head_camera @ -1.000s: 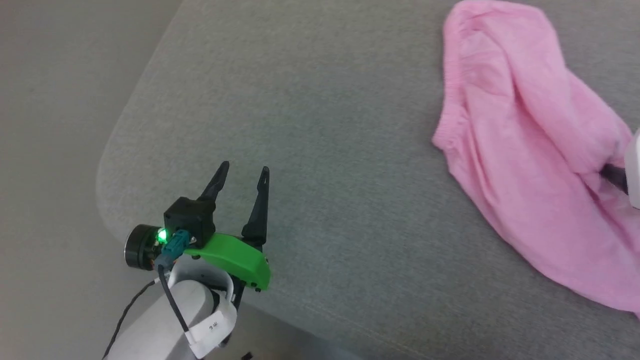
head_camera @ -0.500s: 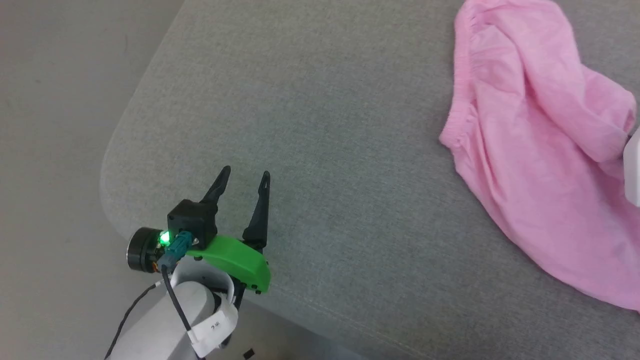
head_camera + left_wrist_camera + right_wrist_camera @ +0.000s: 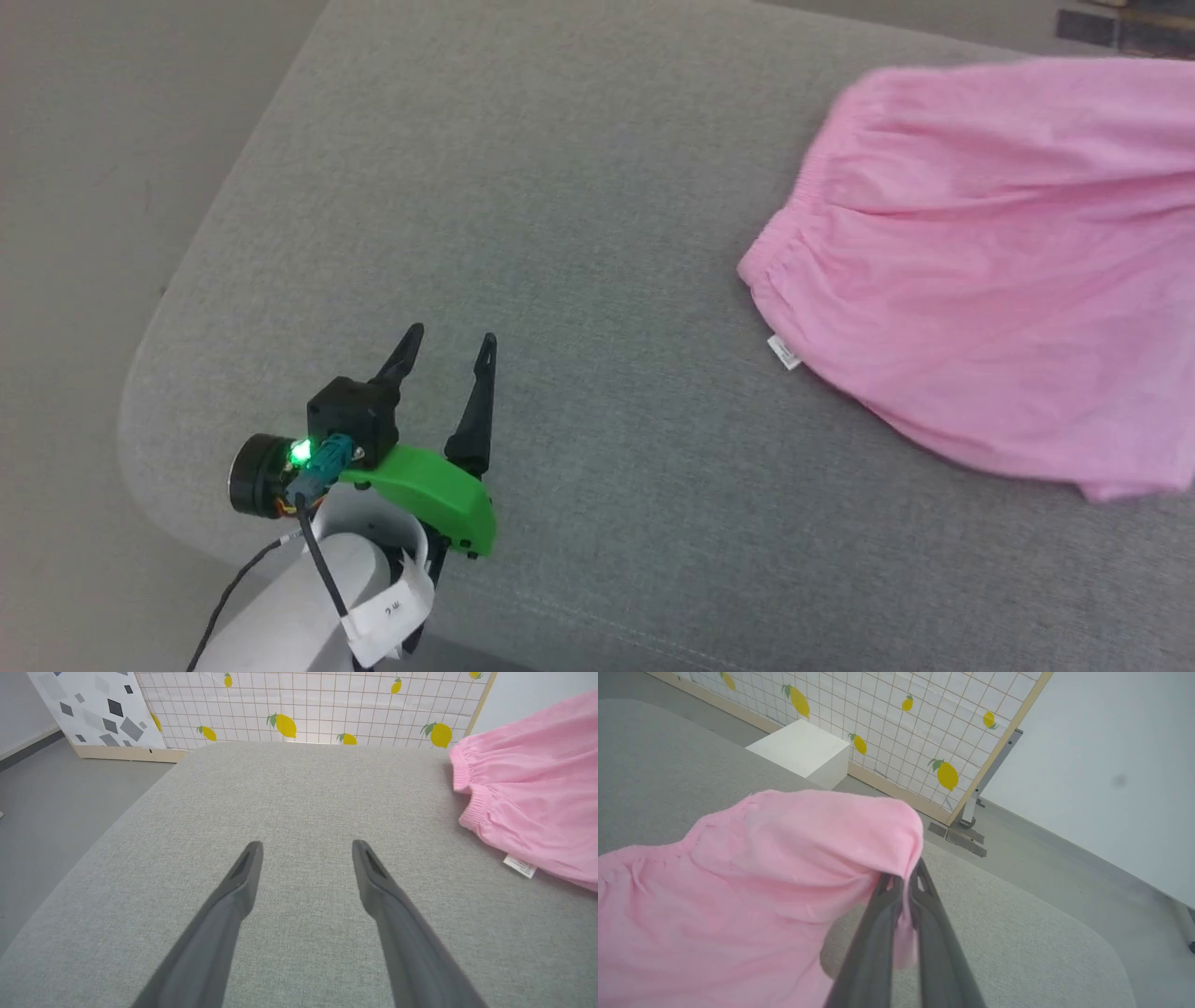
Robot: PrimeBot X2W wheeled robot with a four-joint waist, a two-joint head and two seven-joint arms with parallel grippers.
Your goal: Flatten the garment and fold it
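Head view is showing a grey cushion taking up most of the scene. Pink shorts are lying wrinkled across its right part, gathered waistband facing the robot's left. A lemon-print screen is standing beyond the cushion, with a white box sitting just in front of it. The left gripper is hovering over the cushion's near left corner, fingers spread and empty, well apart from the shorts. The right gripper is pinching a fold of the shorts, fingers pressed together on the cloth and holding that edge off the cushion. A small white label is sticking out at the waistband's near end, lying on the cushion.
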